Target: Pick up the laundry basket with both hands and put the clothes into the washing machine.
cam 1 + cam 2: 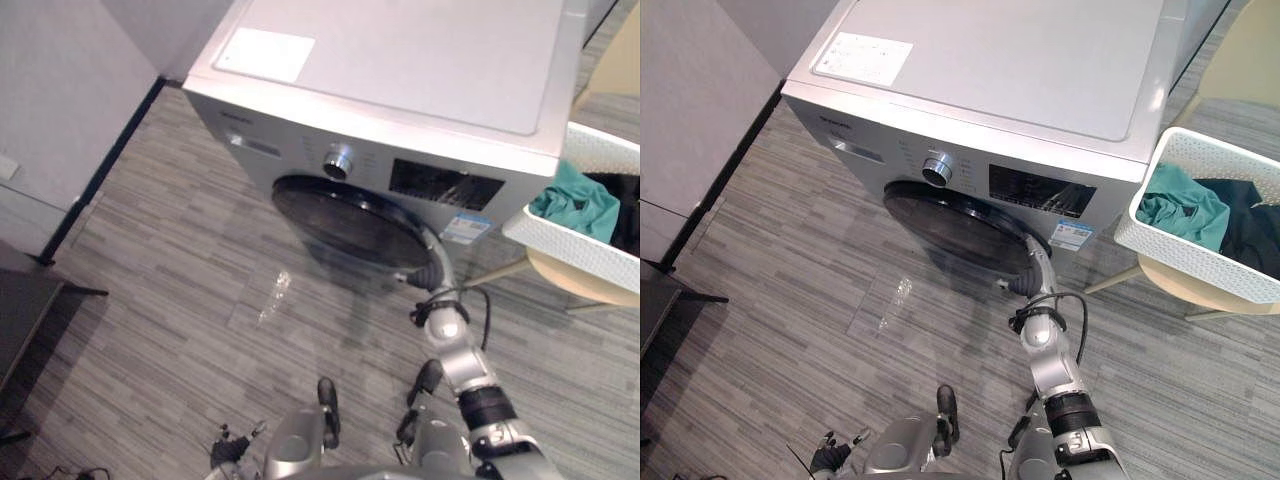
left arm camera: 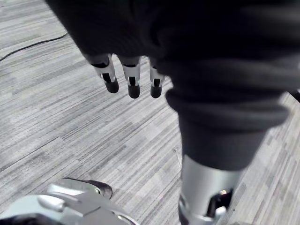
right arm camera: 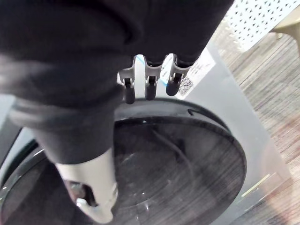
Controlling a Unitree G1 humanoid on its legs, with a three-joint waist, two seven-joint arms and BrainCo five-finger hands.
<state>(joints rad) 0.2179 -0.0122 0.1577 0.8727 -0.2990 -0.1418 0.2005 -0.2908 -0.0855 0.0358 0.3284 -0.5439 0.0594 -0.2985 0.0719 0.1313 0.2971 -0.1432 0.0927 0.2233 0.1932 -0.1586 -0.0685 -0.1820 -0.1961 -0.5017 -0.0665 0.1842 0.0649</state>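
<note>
reaching toward the dark round door (image 1: 350, 220) of the silver washing machine (image 1: 400, 60), the right robot hand (image 3: 150, 86) has its fingers straight and loose just off the door's rim, gripping nothing. the left robot hand (image 2: 133, 84) hangs over the striped grey floor (image 1: 180, 280), fingers likewise extended and empty. the white laundry basket (image 1: 1185, 255), with a teal garment (image 1: 1180, 212) and a dark garment (image 1: 1252, 235) inside, sits on a beige chair (image 1: 1210, 298) beside the machine on the robot's right, apart from both hands.
</note>
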